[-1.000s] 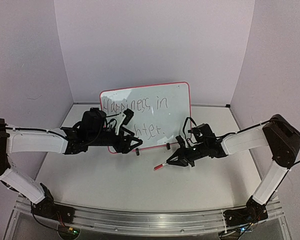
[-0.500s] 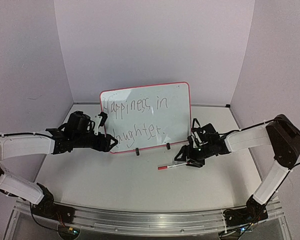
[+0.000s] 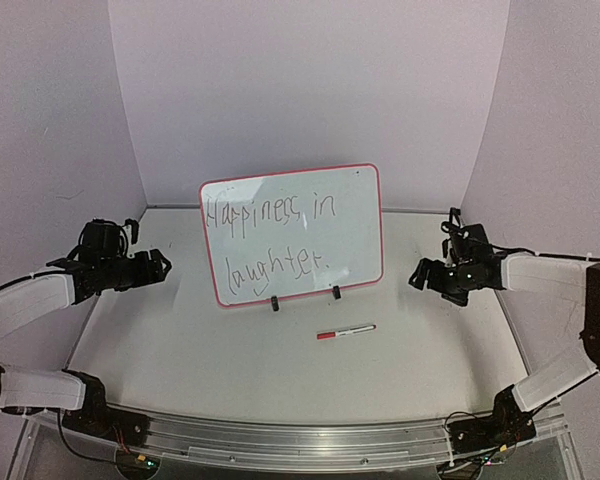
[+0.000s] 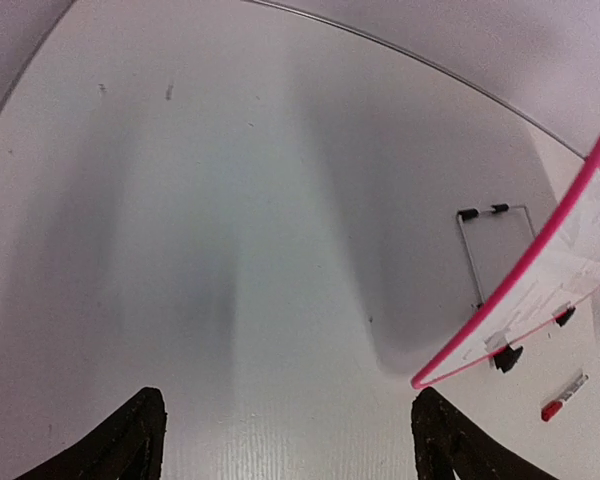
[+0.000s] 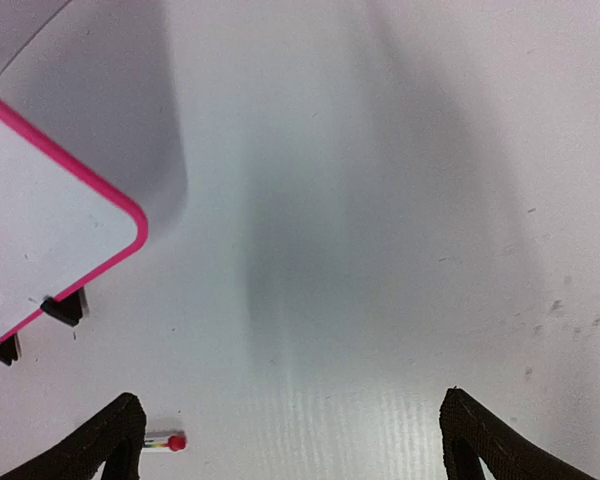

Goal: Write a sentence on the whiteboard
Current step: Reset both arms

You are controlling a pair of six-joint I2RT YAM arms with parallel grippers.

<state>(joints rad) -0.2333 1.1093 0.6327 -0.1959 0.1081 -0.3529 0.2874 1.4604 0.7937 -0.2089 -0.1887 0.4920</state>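
Observation:
The whiteboard stands upright on its two black feet at the middle of the table, its red frame edge also in the left wrist view and one corner in the right wrist view. The sentence reads "Happiness in laughter." in two dark lines. A marker with a red cap lies flat on the table in front of the board. My left gripper hangs open and empty well left of the board. My right gripper is open and empty to the board's right, apart from the marker.
A thin wire stand props the board from behind. The marker shows small at the lower right of the left wrist view and by the left finger in the right wrist view. The enclosure walls rise on three sides.
The right gripper opened, left the marker on the table and drew back to the right. The left gripper pulled away from the board's lower left edge to the far left, opening wider.

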